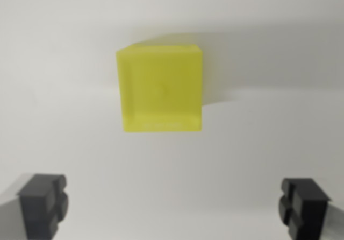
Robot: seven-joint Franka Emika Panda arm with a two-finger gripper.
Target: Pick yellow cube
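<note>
Yellow cube (160,89): one item, bright lime-yellow, slightly translucent, smooth faces, edges a little blurred. Rests on a plain white surface (64,46) at the centre of the wrist view, casting a soft shadow to the right. Gripper (173,205): two black fingertips (43,199) spread wide at the near corners, released, holding nothing, well apart from the cube.

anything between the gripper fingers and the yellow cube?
Nothing. In the wrist view only bare white surface separates the open gripper from the yellow cube.
</note>
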